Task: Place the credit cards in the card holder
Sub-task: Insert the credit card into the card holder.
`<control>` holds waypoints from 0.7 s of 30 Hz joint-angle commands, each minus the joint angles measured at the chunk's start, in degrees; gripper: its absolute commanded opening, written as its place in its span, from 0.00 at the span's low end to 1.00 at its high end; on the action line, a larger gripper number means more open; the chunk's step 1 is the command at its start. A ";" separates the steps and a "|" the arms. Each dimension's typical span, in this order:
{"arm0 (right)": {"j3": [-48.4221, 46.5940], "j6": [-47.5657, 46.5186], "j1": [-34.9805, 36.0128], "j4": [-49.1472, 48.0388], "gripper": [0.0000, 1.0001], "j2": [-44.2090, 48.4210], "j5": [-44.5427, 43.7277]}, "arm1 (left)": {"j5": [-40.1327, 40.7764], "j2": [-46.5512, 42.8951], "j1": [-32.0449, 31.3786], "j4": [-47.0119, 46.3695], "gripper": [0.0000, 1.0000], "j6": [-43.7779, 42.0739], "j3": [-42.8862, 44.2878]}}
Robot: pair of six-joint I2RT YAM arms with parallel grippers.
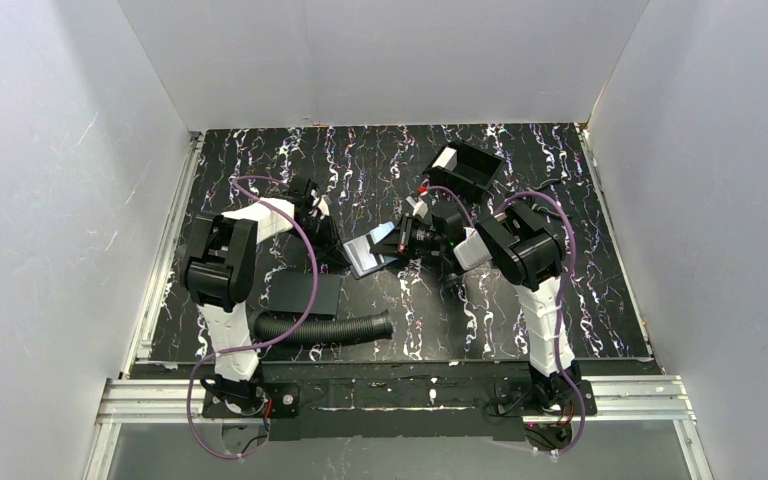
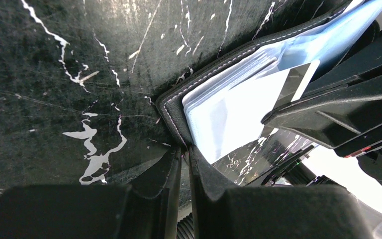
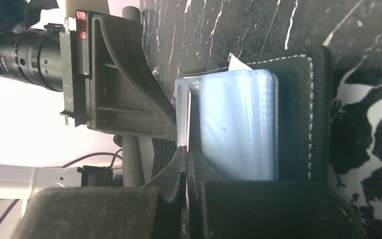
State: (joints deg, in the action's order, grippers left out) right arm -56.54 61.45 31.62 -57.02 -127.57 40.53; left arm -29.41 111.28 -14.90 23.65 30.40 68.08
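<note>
Black desk (image 1: 600, 300) veined with white, boxed in by plain white walls. Nearest, beside the left arm's base, a ribbed black hose (image 1: 325, 328) lies across the desk, with a flat black pad (image 1: 300, 294) just behind it. Purple cables loop along both arms.

Midway up the desk the card holder (image 1: 368, 255) lies open between the two arms. Its clear pale-blue sleeves face up inside a black stitched cover. The left gripper (image 2: 185, 154) is at its left side, its jaws nearly together and pinching a corner of the cover. The right gripper (image 3: 186, 158) is at its right side, its jaws pressed together on a pale credit card (image 2: 258, 105), which lies slantwise over the sleeves.

Seen from above, the right wrist and its camera hide much of the card and the holder's right side.

Farthest back, behind the right gripper, a black box (image 1: 465, 168) with a pale face stands tilted, well apart from the holder.
</note>
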 commanded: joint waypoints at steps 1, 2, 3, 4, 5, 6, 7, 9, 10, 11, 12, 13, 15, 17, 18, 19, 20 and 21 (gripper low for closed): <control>-1.56 -6.67 1.06 5.50 0.01 -0.22 3.79 | 4.74 1.77 -0.46 1.65 0.10 -2.18 1.04; -1.27 -6.91 0.91 5.52 0.01 0.08 4.05 | 4.88 1.81 -0.47 1.87 0.10 -2.28 1.28; -1.10 -7.07 0.82 5.56 0.01 0.29 4.41 | 5.03 1.84 -0.47 2.02 0.10 -2.39 1.51; -1.13 -7.50 0.78 5.96 0.01 0.36 4.73 | 5.16 1.89 -0.46 2.14 0.10 -2.47 1.69; -1.43 -8.15 0.76 6.65 0.01 0.30 5.09 | 5.34 1.88 -0.45 2.28 0.10 -2.57 1.86; -1.90 -8.74 0.73 7.45 0.01 0.15 5.52 | 5.57 1.83 -0.48 2.42 0.10 -2.67 2.04; -2.12 -9.06 0.73 8.04 0.01 0.02 5.76 | 5.59 1.83 -0.47 2.39 0.10 -2.71 2.06; -2.62 -11.02 0.73 11.00 0.05 0.46 5.35 | 5.59 1.92 -0.44 2.43 0.10 -2.78 2.12; -2.82 -12.31 0.68 12.85 0.09 0.89 4.85 | 5.58 1.96 -0.43 2.42 0.10 -2.78 2.07; -2.88 -13.98 0.54 15.11 0.13 1.61 3.87 | 5.55 1.95 -0.45 2.33 0.10 -2.72 1.86; -3.01 -15.38 0.38 17.11 0.17 2.40 2.91 | 5.47 1.94 -0.46 2.18 0.10 -2.64 1.61; -3.24 -16.30 0.21 18.65 0.20 3.31 2.01 | 5.32 1.92 -0.48 1.96 0.10 -2.52 1.31; -4.00 -17.76 -0.31 22.27 0.26 4.71 0.41 | 5.18 1.84 -0.49 1.70 0.10 -2.46 0.96; -5.24 -19.72 -0.70 27.07 0.33 5.99 -1.45 | 5.19 1.71 -0.47 1.54 0.10 -2.46 0.69; -5.72 -20.90 -0.75 28.94 0.35 6.50 -2.12 | 5.19 1.66 -0.47 1.45 0.10 -2.46 0.57; -6.20 -22.09 -0.80 30.80 0.37 7.00 -2.78 | 5.19 1.61 -0.46 1.37 0.10 -2.46 0.46; -6.68 -23.28 -0.85 32.65 0.39 7.50 -3.44 | 5.18 1.57 -0.46 1.28 0.10 -2.45 0.35; -7.40 -24.44 -0.88 34.26 0.41 7.75 -4.12 | 5.06 1.64 -0.46 1.19 0.10 -2.37 0.35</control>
State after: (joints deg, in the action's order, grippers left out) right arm -60.93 46.68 31.17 -38.16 -122.82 41.42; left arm -28.32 111.83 -15.14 25.77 29.39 69.49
